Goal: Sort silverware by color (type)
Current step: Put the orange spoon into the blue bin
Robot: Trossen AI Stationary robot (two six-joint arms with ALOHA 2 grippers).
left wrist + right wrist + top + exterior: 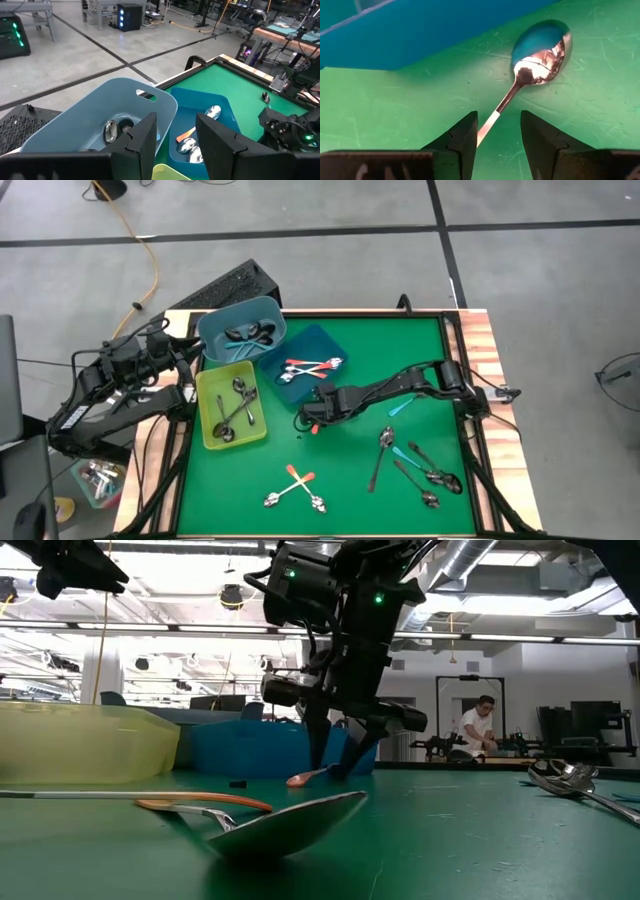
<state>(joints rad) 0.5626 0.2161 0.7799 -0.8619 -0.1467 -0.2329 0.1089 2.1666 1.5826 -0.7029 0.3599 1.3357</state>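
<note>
Pointing bowl-first toward blue bin

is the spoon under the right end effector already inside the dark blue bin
No, in the right wrist view the spoon lies on the green mat beside the dark blue bin, with the right end effector open around its handle.
</note>
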